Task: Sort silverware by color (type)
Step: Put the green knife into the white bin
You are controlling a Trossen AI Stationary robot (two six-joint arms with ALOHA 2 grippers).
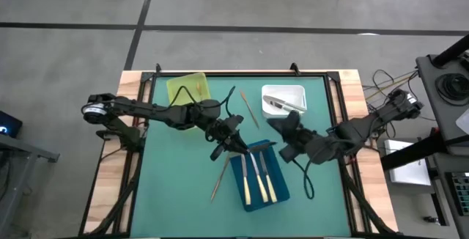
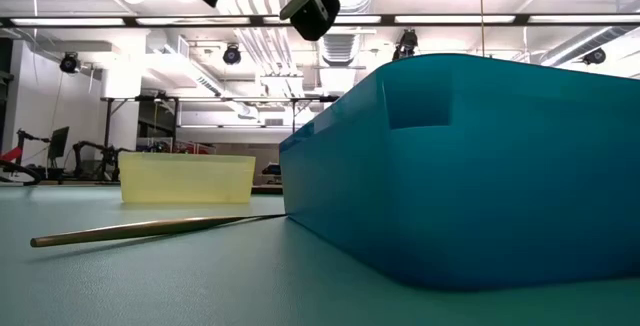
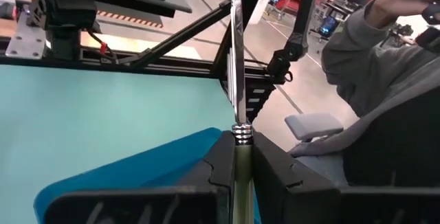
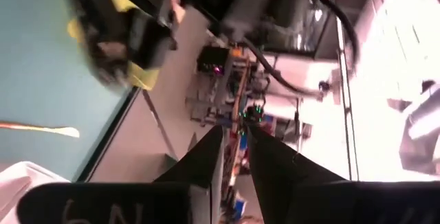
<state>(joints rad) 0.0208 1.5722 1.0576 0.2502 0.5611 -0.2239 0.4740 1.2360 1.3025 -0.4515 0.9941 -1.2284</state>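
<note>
My left gripper (image 1: 233, 142) (image 3: 240, 138) hovers over the far-left corner of the blue tray (image 1: 272, 152) (image 3: 137, 169), shut on a cream-handled knife whose silver blade (image 3: 237, 59) sticks out past the fingers. Three more cream-handled knives (image 1: 256, 174) lie flat in the blue tray. My right gripper (image 1: 284, 130) (image 4: 234, 138) moves between the white tray (image 1: 297, 90) and the blue tray, fingers nearly together with nothing seen between them. Silver utensils (image 1: 282, 105) lie in the white tray. A gold utensil (image 1: 198, 89) lies in the yellow tray (image 1: 183, 92). My left gripper pinches the knife's cream handle (image 3: 240, 176) between its two fingers, just behind the metal collar (image 3: 240, 133). The fingers lie at an angle across the knife, and the blade runs off to the right. The knife is lifted clear of table and tray.
Loose gold utensils lie on the green mat: one (image 1: 250, 111) (image 4: 41, 129) left of the white tray, another (image 1: 219, 178) (image 2: 150, 229) left of the blue tray (image 2: 470, 166). The yellow tray (image 2: 185, 179) sits far left. A seated person (image 3: 385, 66) is beyond the table edge.
</note>
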